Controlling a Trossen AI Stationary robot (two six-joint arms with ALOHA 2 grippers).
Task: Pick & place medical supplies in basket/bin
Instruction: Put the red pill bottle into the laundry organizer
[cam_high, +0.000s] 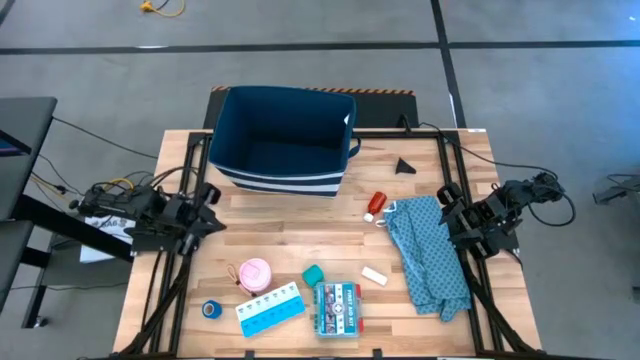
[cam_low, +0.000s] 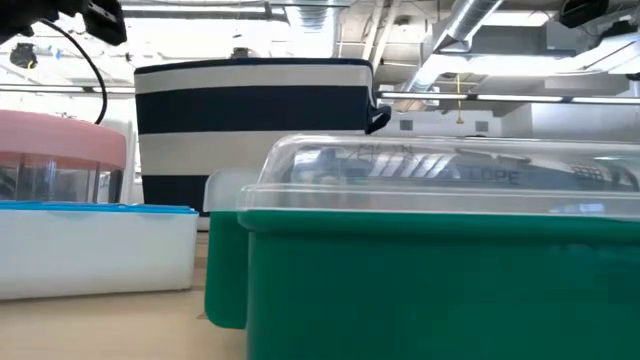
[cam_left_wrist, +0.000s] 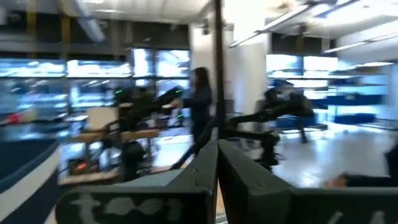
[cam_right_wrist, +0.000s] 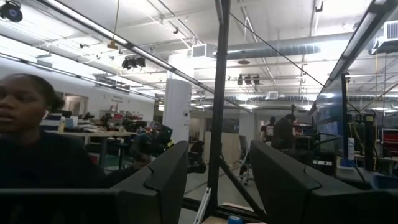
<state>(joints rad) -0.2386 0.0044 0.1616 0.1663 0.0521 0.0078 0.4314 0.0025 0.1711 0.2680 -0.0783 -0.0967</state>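
One moving and one parked arm overhead, people in both wrist views

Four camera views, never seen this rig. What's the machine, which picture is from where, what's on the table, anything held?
It is a robot with two dark arms at a wooden table. One picture looks straight down, one looks level across the tabletop, and two come from cameras on the arms' wrists, facing out into the room.

From above: the left gripper is moving at the left edge, the right gripper waits at the right edge. Neither holds anything.

On the table: a navy bin at the back, a white-capped red bottle, a teal cloth, a pink roll, a blue tape roll, a pill organizer, a flat box, and small teal and white bits.
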